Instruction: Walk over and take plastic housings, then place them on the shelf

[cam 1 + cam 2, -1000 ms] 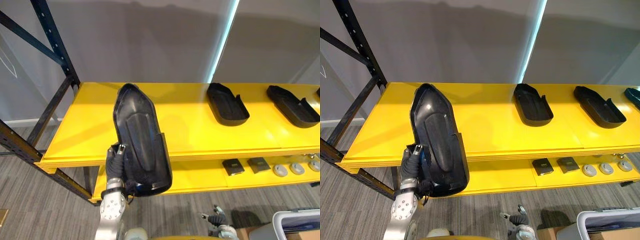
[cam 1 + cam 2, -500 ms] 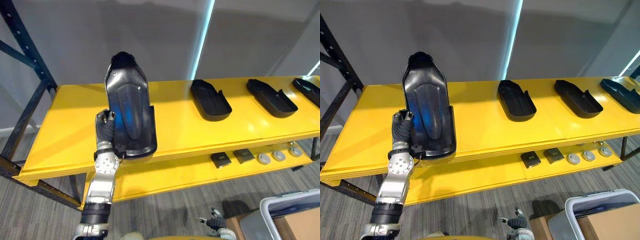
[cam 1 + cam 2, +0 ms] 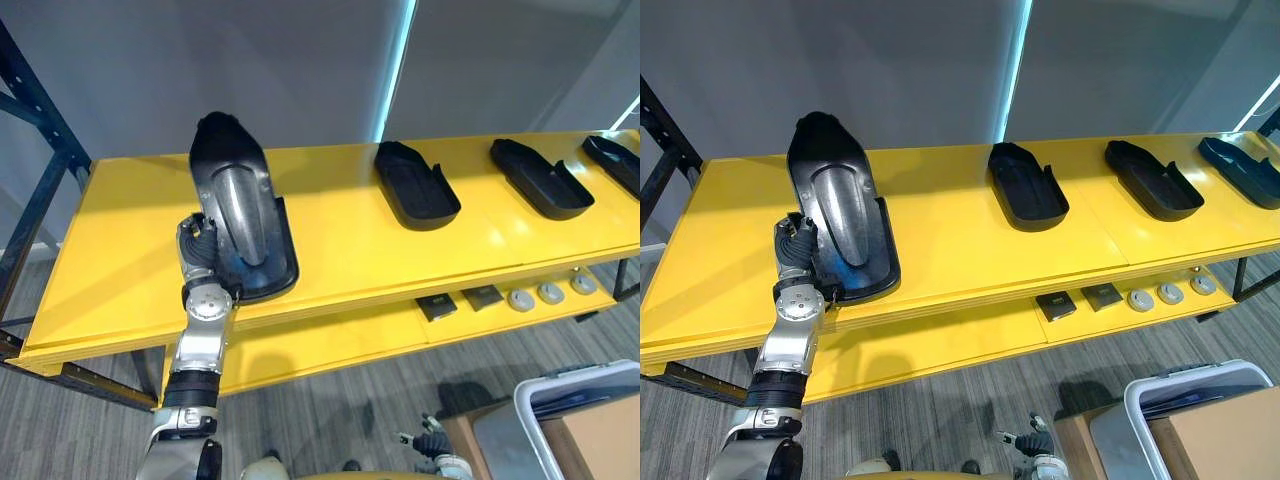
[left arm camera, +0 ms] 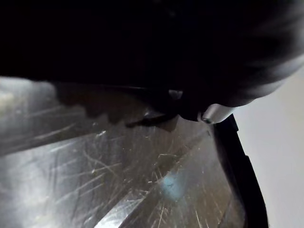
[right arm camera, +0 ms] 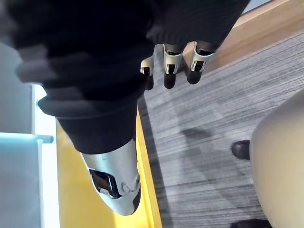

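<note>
The left hand (image 3: pixel 203 255) clamps a glossy black, boat-shaped housing (image 3: pixel 238 215) (finely scratched), tilted over the smooth yellow shelf (image 3: pixel 340 250). The right hand (image 5: pixel 170 71) hangs with its fingers loose and empty.

Glossy black housing (image 3: pixel 240 215) tilted upright over yellow shelf (image 3: pixel 340 250)

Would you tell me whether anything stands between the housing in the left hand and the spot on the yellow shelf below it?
Nothing visible does. The left hand holds the housing tilted over the bare left part of the yellow shelf; the nearest other housing lies apart, further right.
</note>
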`<state>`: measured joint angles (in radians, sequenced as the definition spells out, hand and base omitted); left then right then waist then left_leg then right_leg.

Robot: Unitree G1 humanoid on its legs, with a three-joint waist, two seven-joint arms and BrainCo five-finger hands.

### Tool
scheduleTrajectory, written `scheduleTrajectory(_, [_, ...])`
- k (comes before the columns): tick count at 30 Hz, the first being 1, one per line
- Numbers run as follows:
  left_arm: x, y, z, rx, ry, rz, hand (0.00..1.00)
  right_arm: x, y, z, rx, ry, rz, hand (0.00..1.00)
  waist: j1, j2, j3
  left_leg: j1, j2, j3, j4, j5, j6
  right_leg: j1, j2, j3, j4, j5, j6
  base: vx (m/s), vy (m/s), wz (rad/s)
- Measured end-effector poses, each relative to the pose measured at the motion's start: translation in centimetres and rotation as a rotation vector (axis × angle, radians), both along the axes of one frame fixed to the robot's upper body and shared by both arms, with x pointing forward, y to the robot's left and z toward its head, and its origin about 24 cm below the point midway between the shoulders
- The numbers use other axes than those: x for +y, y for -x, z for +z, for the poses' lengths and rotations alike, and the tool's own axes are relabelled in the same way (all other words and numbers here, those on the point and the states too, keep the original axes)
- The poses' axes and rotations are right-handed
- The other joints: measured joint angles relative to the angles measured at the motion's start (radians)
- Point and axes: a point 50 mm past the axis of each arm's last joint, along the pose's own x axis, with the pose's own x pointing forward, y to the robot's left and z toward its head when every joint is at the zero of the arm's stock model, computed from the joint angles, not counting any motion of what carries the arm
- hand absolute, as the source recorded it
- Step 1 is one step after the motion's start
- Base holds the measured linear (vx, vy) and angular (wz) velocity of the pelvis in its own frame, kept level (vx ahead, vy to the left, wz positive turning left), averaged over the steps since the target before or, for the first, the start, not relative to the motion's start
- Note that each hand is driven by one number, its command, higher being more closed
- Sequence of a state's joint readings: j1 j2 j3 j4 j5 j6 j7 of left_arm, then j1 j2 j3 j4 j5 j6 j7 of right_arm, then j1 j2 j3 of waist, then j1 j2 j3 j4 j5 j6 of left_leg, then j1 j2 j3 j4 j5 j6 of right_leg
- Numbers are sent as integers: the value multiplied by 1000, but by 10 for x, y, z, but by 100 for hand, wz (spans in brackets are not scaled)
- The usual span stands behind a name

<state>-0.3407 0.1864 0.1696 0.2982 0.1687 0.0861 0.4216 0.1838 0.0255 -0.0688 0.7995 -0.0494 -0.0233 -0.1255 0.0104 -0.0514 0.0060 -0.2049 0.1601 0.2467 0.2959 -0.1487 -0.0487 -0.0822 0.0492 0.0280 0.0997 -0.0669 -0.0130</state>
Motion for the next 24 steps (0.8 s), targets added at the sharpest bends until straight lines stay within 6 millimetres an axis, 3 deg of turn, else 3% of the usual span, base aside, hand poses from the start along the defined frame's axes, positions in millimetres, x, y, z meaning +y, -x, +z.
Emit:
scheduleTrajectory(7, [6, -12, 18, -32, -9, 18, 0, 1, -1, 1, -8, 0, 9, 0, 2, -4, 6, -15, 0, -4, 11, 1, 1, -11, 0, 2, -1, 7, 3, -26, 13, -1])
scheduleTrajectory(19, [14, -16, 35, -112, 2, 96, 0, 1, -1, 1, -15, 1, 10, 0, 3, -4, 7, -5, -5, -11, -8, 10, 7, 3, -1, -2, -17, 10, 1, 0, 0, 0])
scheduleTrajectory(24, [14, -14, 44, -192, 82, 119, 0, 0, -6, 4, -41, 5, 9, 0, 3, -7, 23, 11, -9, -12, -35, 25, 5, 9, -1, -4, -20, 11, 0, 1, -3, 1])
